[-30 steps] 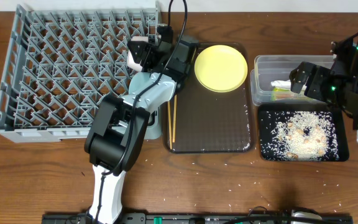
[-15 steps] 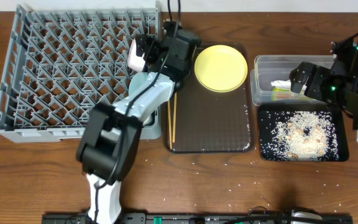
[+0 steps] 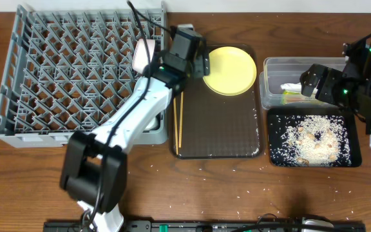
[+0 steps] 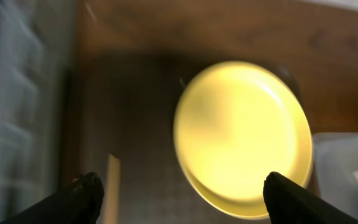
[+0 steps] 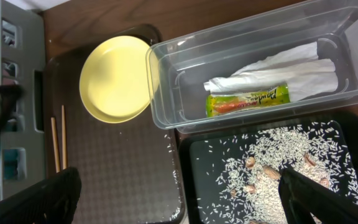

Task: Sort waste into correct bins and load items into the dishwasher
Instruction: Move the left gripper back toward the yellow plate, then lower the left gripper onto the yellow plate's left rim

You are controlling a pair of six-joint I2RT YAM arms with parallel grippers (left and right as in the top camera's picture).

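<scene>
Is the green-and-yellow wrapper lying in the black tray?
No, the wrapper lies in the clear tub, beside the white napkin.

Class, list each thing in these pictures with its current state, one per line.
Plate: empty, flat on brown tray.
Chopsticks: lying side by side on that tray.
Clear tub: holds napkin and wrapper.
Black tray: holds rice and scraps.
Left fingers: open, empty.
Right fingers: open, empty.

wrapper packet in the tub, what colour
Green and yellow wrapper packet; right wrist view shows it best.
</scene>
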